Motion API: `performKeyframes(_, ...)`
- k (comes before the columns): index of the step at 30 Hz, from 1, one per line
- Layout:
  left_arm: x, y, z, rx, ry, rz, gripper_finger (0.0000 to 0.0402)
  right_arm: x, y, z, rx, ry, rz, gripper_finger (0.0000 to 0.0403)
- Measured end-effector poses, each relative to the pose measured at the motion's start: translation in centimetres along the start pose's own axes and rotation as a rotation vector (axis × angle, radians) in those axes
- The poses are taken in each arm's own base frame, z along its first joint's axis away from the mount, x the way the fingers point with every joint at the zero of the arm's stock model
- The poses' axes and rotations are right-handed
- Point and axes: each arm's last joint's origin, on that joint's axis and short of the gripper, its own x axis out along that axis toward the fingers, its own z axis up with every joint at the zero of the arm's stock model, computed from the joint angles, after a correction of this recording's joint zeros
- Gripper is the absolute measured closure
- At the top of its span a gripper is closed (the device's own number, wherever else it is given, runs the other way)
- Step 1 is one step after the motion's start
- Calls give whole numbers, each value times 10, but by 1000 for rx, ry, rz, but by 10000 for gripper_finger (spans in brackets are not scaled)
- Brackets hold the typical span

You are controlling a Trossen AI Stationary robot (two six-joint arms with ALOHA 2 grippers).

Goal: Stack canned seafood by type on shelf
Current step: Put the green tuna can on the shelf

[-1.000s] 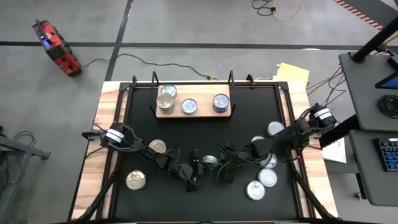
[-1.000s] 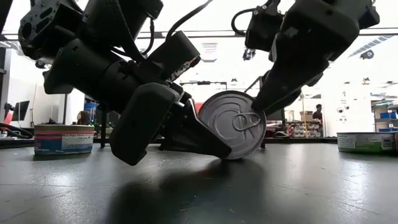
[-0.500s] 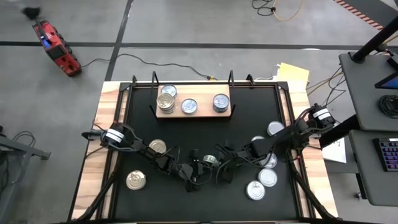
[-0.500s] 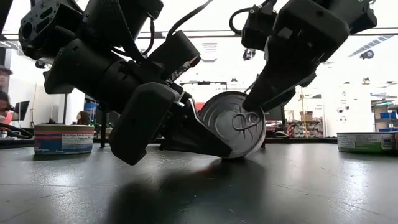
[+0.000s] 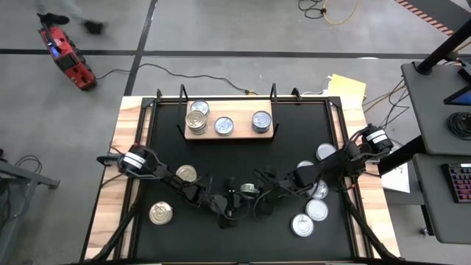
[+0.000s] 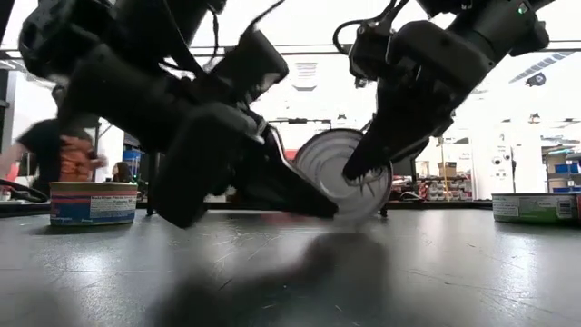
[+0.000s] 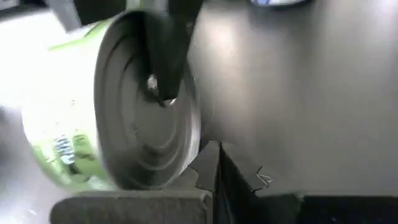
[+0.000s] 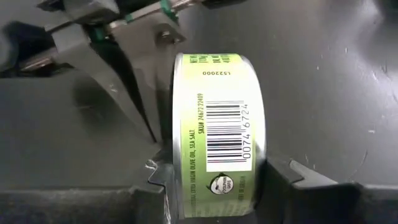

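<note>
Tin point(image 8: 214, 155) with green label stands on edge near the table's middle, right gripper point(image 8: 214, 180) grasping its flat faces; clenched left gripper point(image 6: 313, 204) props it. Seat squarely before lifting toward shelf point(image 5: 193, 134) at 12 o'clock.

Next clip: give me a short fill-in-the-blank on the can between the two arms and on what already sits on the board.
1. The can between the two end effectors stands on its ____, not flat.
2. Its label is ____ in colour, with a barcode.
3. The right end effector has one finger against each flat ____ of the can.
4. On the shelf the cans occupy ____ spots, seen from above.

Missing words: edge; green; end; three
</note>
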Motion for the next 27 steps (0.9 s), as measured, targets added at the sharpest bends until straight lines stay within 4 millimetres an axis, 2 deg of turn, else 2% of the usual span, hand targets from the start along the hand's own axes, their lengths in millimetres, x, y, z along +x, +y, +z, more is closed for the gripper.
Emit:
performKeyframes(6, -22, -6, 15, 121, 10, 89, 402, -20, -1, 10, 32, 15, -9, 274)
performKeyframes(10, -44, 2, 29, 167, 7, 58, 401, -38, 1, 26, 29, 25, -48, 274)
performKeyframes(14, -74, 14, 42, 181, -58, -9, 401, -54, 4, 45, 8, 58, -120, 274)
performKeyframes(18, -109, 28, 51, 134, -163, -24, 402, -72, 8, 72, -32, 75, -169, 274)
performKeyframes(22, -143, 40, 55, 87, -273, -37, 401, -92, 5, 107, -76, 35, -188, 274)
performKeyframes(27, -171, 54, 53, 28, -336, -42, 402, -114, -19, 156, -123, -37, -186, 274)
